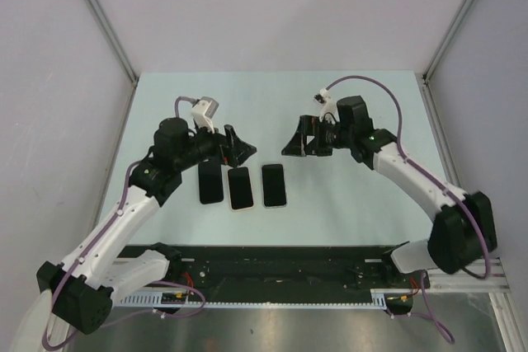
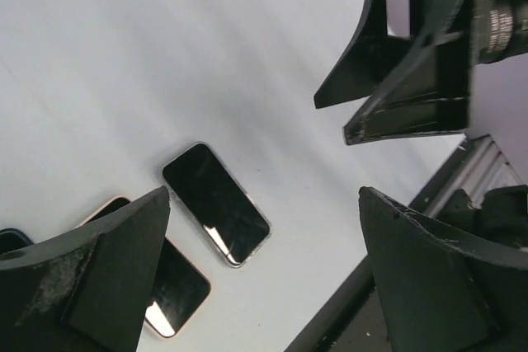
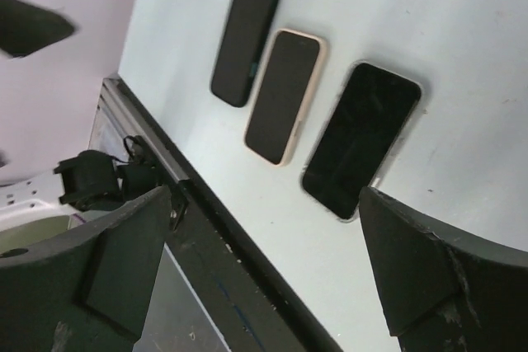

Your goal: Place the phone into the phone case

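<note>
Three flat slabs lie side by side on the bench (image 1: pixel 355 204), long axes running near to far: a dark slab (image 1: pixel 210 181) on the left, a beige-rimmed slab (image 1: pixel 240 188) in the middle and a pale-rimmed slab (image 1: pixel 274 185) on the right. Which is the phone and which the empty case cannot be told from here.

The left end effector (image 1: pixel 239 144) hangs just beyond the far ends of the left two slabs, fingers spread, holding nothing. The right end effector (image 1: pixel 304 142) hangs far and right of the pale-rimmed slab, likewise spread and empty.

Judgement: the left arm is nearer the dark and beige-rimmed slabs, and the right arm is nearer the pale-rimmed one. Either reach runs toward the near edge.
</note>
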`<state>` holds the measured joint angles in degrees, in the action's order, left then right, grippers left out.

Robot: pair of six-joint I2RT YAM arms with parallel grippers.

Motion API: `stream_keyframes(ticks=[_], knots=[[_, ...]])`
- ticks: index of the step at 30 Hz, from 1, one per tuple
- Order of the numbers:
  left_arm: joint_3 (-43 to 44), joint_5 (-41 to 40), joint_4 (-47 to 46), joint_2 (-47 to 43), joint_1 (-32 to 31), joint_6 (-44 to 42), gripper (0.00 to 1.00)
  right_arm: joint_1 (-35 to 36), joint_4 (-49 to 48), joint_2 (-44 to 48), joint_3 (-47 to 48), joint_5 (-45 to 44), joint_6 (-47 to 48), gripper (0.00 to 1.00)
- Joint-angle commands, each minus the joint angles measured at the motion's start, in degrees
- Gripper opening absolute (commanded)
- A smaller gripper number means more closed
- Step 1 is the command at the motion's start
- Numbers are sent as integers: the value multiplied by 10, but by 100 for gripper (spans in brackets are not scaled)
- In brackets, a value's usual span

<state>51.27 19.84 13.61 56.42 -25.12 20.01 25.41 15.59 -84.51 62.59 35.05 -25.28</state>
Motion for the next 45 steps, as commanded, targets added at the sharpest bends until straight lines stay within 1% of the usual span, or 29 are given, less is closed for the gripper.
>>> stream_keyframes(ticks=[1,3,4,6,7,9,10,12,18,25,29,37,45], knots=[[-12,68,-52,-34,3,29,100,15,48,99,-14,-73,-9,100],[-29,76,-67,-61,4,40,100,16,24,134,-54,-88,-25,100],[-36,74,-81,-71,4,41,100,16,12,171,-75,-92,-32,100],[-55,63,-93,-98,4,42,100,16,-20,205,-126,-118,-49,100],[-59,59,-98,-105,4,42,100,15,-29,238,-142,-124,-71,100],[-70,47,-99,-121,4,40,100,15,-56,267,-183,-139,-93,100],[-72,44,-98,-125,4,39,100,15,-65,281,-194,-139,-110,99],[-79,40,-98,-129,3,38,100,16,-84,316,-212,-140,-116,100],[-86,49,-97,-115,3,41,100,16,-67,367,-218,-182,-107,100],[-101,49,-115,-113,3,44,100,11,-76,389,-218,-191,-108,100],[-90,51,-106,-106,4,39,100,12,-79,387,-218,-195,-109,100],[-102,48,-113,-111,4,43,100,11,-85,389,-218,-197,-107,100],[-105,54,-130,-97,4,58,100,10,-107,370,-217,-185,-112,100]])
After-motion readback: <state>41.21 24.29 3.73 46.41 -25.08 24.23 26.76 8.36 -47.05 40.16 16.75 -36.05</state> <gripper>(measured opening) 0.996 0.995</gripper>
